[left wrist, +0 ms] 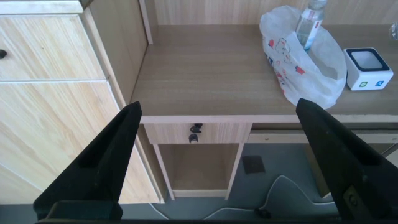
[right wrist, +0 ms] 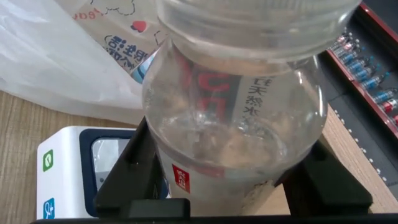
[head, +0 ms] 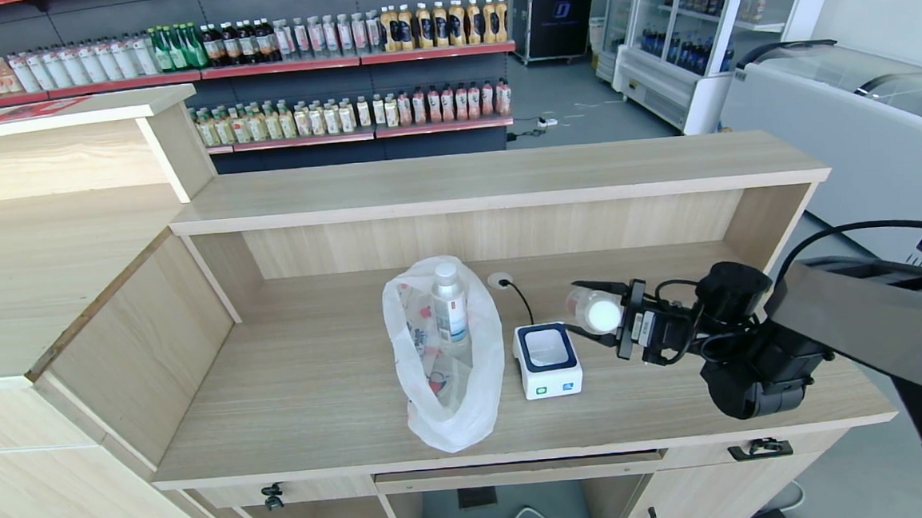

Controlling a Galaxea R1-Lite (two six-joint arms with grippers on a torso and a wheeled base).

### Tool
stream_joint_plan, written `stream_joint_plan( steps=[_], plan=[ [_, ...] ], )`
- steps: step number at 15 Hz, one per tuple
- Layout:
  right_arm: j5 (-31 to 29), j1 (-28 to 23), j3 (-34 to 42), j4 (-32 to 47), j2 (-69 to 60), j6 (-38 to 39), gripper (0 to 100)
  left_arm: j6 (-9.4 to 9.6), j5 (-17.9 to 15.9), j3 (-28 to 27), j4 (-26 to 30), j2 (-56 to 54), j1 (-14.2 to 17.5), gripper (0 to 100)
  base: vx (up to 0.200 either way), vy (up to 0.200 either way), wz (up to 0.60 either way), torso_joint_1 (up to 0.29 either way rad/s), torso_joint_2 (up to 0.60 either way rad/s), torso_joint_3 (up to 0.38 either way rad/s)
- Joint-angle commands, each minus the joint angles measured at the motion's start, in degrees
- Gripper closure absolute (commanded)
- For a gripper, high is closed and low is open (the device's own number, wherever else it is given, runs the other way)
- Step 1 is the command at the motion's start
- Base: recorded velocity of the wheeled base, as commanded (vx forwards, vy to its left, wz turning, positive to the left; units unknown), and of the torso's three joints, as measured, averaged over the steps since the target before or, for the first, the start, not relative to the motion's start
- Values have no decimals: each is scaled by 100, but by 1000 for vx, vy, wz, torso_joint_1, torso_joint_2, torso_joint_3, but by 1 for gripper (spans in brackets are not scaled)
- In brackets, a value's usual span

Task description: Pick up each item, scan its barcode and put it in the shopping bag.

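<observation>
Right gripper (head: 588, 309) clamps clear plastic bottle (head: 599, 313) near white square scanner (head: 548, 359); we fear barcode faces away. Left gripper (left wrist: 219, 109) gapes, empty.

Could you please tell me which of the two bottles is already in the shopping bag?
The upright bottle, standing inside the bag left of the scanner; the other bottle lies sideways in the right gripper, near the scanner.

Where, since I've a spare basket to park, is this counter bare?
Bare: the counter stretch between its left side wall and the shopping bag. Crowded: bag, scanner and the right gripper holding a bottle sit close together.
</observation>
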Motion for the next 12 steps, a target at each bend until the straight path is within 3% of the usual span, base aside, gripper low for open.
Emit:
stream_joint_plan(
  steps=[1, 12],
  plan=[
    [2, 88, -128, -6, 92, 59, 100, -1, 0, 0, -1, -2, 0, 0, 0, 0, 0, 0, 0, 0],
    [2, 369, -893, -6, 567, 622, 100, -1, 0, 0, -1, -2, 0, 0, 0, 0, 0, 0, 0, 0]
  ],
)
